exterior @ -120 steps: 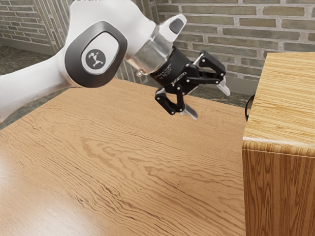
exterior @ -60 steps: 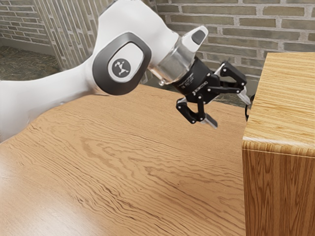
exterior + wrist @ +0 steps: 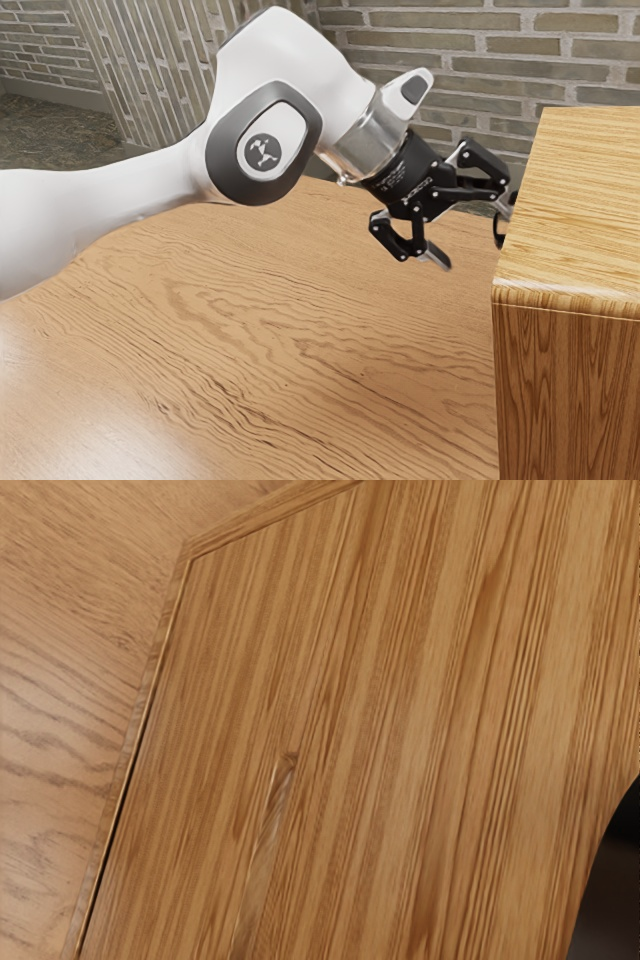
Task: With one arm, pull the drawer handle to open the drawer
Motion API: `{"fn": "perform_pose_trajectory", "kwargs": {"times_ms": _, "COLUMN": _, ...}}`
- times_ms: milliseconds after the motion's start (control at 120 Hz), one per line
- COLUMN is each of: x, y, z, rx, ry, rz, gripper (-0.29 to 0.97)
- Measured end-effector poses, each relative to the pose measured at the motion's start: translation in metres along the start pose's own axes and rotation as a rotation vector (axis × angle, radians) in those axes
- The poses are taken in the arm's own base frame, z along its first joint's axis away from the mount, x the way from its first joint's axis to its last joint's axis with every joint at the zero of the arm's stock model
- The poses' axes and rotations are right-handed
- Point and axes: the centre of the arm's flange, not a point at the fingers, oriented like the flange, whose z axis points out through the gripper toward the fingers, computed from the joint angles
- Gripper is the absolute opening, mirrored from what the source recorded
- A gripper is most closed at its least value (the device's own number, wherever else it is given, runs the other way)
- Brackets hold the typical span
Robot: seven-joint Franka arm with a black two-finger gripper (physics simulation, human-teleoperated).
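A wooden cabinet point(image 3: 575, 250) stands at the exterior view's right, its drawer face turned toward the arm. A bit of the dark drawer handle point(image 3: 498, 232) peeks out at that face's edge. My black gripper point(image 3: 473, 232) is open and points at the face. Its upper finger is close to the handle and its lower finger point(image 3: 436, 259) hangs over the table. Nothing is held between them. In the wrist view the drawer front point(image 3: 400, 730) is very near, with a dark shape point(image 3: 615, 880) at one corner.
The cabinet rests on a wide wooden table point(image 3: 230, 340) that reaches toward the exterior view's left and front. A brick wall point(image 3: 480, 50) and vertical slats point(image 3: 140, 60) stand behind. My white arm point(image 3: 150, 190) spans the upper left.
My gripper has travelled toward the exterior view's right, from over the table's middle to just beside the cabinet's face and handle. It has stayed open throughout.
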Motion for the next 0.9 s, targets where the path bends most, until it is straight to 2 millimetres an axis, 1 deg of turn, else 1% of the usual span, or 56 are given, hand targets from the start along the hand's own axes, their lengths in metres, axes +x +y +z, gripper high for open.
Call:
{"fn": "perform_pose_trajectory", "kwargs": {"times_ms": 217, "x": -0.002, "y": -0.001, "z": 0.001, "rx": 0.005, "ry": 0.003, "rz": -0.003, "gripper": 0.67}}
{"fn": "perform_pose_trajectory", "kwargs": {"times_ms": 450, "x": -0.009, "y": -0.002, "z": 0.005, "rx": 0.031, "ry": 0.008, "rz": -0.004, "gripper": 0.66}}
{"fn": "perform_pose_trajectory", "kwargs": {"times_ms": 592, "x": -0.013, "y": -0.002, "z": 0.0, "rx": 0.044, "ry": 0.028, "rz": -0.005, "gripper": 0.66}}
{"fn": "perform_pose_trajectory", "kwargs": {"times_ms": 800, "x": -0.01, "y": -0.01, "z": -0.002, "rx": 0.063, "ry": 0.032, "rz": -0.023, "gripper": 0.67}}
{"fn": "perform_pose_trajectory", "kwargs": {"times_ms": 900, "x": -0.008, "y": -0.018, "z": -0.005, "rx": 0.079, "ry": 0.041, "rz": -0.043, "gripper": 0.67}}
